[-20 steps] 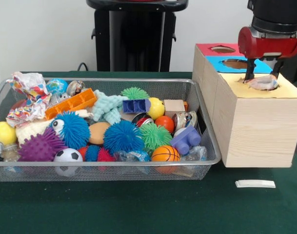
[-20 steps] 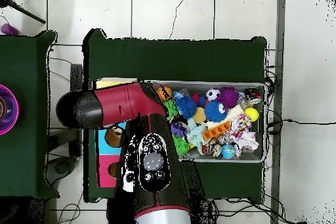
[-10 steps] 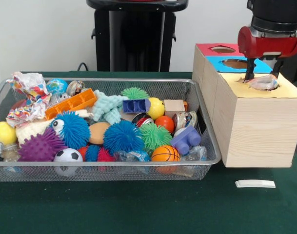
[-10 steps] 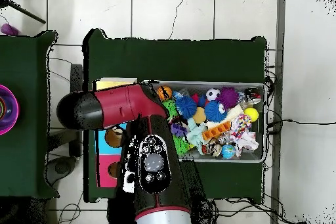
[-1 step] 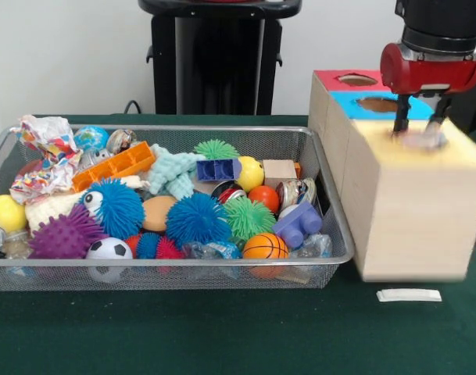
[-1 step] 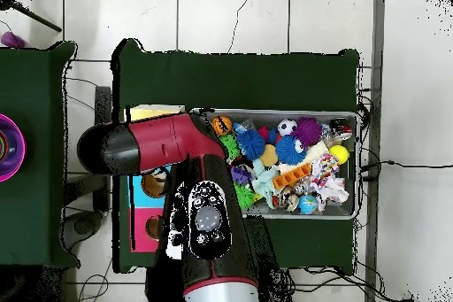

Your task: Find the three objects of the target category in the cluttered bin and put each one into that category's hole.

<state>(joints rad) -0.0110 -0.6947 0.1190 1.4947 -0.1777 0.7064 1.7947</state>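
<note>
Nearest, by the table's (image 5: 222, 336) front edge toward its right corner, a small white strip (image 5: 409, 294) lying flat on the green cloth. Just behind it, a tall wooden box (image 5: 409, 211), standing close beside the right end of the wire bin (image 5: 167, 273). Along the bin's front wall, from the left corner: a purple spiky ball (image 5: 66, 233), a soccer ball (image 5: 109, 250) touching it, then a small basketball (image 5: 265, 246) nearer the right corner. Behind these, a blue spiky ball (image 5: 197, 219) pressed against a green spiky ball (image 5: 248, 216), with a purple block toy (image 5: 298, 223) by the right wall and a yellow ball (image 5: 5, 212) at the left wall. Farther back, an orange block (image 5: 116, 166) lying tilted, and crumpled coloured paper (image 5: 44, 152) in the far left corner. On the box, three coloured tops in a row: yellow nearest, then blue (image 5: 355, 95), then red (image 5: 331, 78) farthest, the blue and red each with a hole showing. Over the yellow top, the gripper (image 5: 419, 129) pointing straight down, its two dark fingers (image 5: 399, 121) set narrowly on either side of a clear crumpled piece (image 5: 422, 141), gripped at the tips and blurred, right at the hole in the yellow top. In the overhead view, only the red and black arm (image 6: 164, 143) reaching across the box, hiding gripper and piece beneath it.
</note>
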